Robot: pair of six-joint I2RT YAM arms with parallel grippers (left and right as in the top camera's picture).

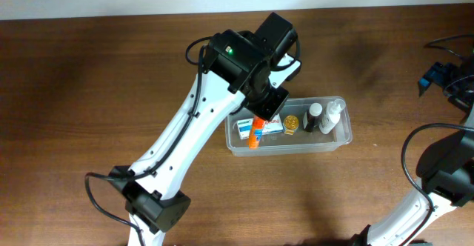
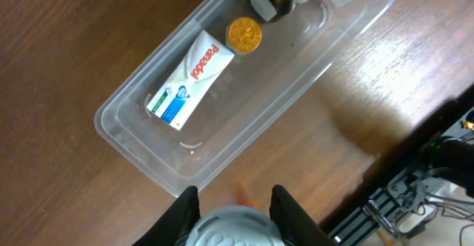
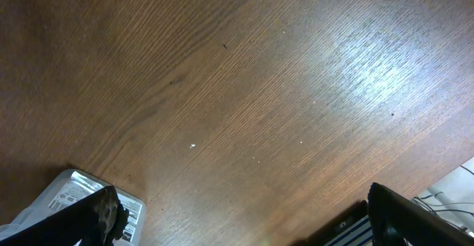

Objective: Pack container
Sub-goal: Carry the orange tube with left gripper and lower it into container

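The left gripper [image 2: 235,195] is pinched shut on an orange plastic tube [image 1: 255,135]. From the wrist cam you mostly just see a pale grey round end between the fingers. Right under it sits the clear plastic rectangular container [image 2: 118,127], and that's the bit that matters: the tube hangs over the tub's left part, and the tub's long axis runs away from the fingers toward the right.

The nearest corner looks bare, so I'd guess the drop goes there. Just past it a white and blue cardboard box [image 2: 189,79] lies lengthwise in the tub. Then comes a small round gold-lidded jar [image 2: 244,34], and at the far end a dark bottle with a white cap [image 1: 315,118] and a white plastic bottle [image 1: 335,115]. The box is the only thing close enough to get bumped.

The right gripper [image 3: 248,220] is spread wide with nothing in it, over the bare brown wooden table [image 3: 259,90] and well apart from the tub — the left arm is clearly nearer.
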